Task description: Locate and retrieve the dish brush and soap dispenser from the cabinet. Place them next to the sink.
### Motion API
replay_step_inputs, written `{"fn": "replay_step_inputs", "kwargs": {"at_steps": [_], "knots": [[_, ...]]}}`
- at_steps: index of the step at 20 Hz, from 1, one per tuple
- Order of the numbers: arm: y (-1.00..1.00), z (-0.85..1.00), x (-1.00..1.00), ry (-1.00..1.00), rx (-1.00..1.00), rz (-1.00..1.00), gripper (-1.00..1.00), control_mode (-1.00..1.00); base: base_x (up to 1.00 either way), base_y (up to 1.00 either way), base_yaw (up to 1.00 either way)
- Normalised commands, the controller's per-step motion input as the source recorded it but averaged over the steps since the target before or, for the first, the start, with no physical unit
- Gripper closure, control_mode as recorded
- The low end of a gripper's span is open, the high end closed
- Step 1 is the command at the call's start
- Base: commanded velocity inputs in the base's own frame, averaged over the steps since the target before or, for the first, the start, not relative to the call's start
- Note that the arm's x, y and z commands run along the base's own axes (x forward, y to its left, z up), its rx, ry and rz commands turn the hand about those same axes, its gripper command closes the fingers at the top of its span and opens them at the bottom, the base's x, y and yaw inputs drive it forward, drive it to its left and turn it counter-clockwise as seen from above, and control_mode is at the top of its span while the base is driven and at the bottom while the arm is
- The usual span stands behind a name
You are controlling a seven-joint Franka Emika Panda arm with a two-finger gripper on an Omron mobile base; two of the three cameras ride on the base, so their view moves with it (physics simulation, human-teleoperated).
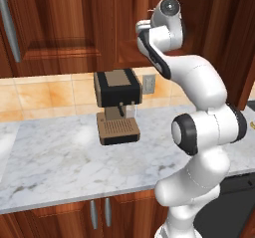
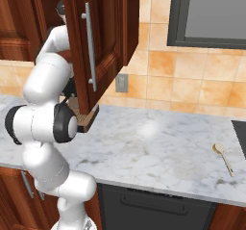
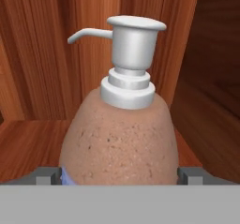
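Note:
The soap dispenser (image 3: 119,138), a rounded brownish-mauve bottle with a white pump top (image 3: 131,40), stands upright very close in the hand view, on the wooden shelf board (image 3: 28,143) inside the cabinet (image 1: 130,50). My gripper (image 3: 119,175) has one fingertip (image 3: 47,175) flush against each side of the bottle's body, shut on it. A sliver of the blue label (image 3: 65,177) peeks out at lower left. The arm (image 1: 199,82) reaches up into the cabinet. The dish brush is on the counter.
The open cabinet door (image 2: 96,46) with its bar handle hangs just right of the arm. Below, a coffee machine (image 1: 118,105) stands on the marble counter (image 1: 50,152). The dish brush (image 2: 224,156) lies at the counter's right, near a dark sink edge (image 2: 240,133).

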Motion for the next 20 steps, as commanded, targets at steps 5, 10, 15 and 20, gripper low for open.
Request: {"fn": "replay_step_inputs", "kwargs": {"at_steps": [5,10,15,20], "knots": [[0.02,0.09,-0.55,-0.01,0.03,0.0,1.0,-1.0,0.0,0.0,0.0],[0.0,0.09,-0.6,-0.01,0.02,0.0,1.0,-1.0,0.0,0.0,0.0],[0.0,0.05,-0.71,-0.01,0.02,0.0,1.0,-1.0,0.0,0.0,0.0],[0.11,0.08,-0.75,0.0,0.01,0.0,1.0,-1.0,0.0,0.0,0.0]]}}
